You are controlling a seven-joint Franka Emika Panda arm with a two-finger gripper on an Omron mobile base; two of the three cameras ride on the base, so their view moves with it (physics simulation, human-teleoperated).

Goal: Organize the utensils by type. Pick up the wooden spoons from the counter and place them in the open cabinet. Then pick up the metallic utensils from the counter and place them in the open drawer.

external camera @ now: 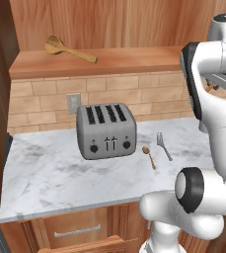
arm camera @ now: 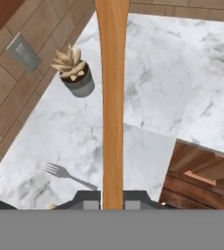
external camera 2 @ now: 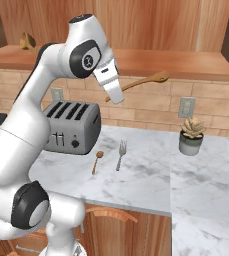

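This is a home kitchen, rendered rather than filmed. A white marble countertop (external camera: pixel 60 173) with grey veining sits over reddish-brown wooden cabinets, one with a metal drawer handle (external camera: pixel 77 230). Behind it runs a tan brick backsplash (external camera: pixel 45 99) carrying a wall socket (external camera: pixel 73 103), and above that a wooden shelf (external camera: pixel 124 62). A grey four-slot toaster (external camera: pixel 106 130) stands on the marble, with a fork (external camera: pixel 163 145) and a small spoon (external camera: pixel 149 156) at its 3 o'clock. A potted succulent (external camera 2: pixel 191 135) stands further along, under a second socket (external camera 2: pixel 186 106).
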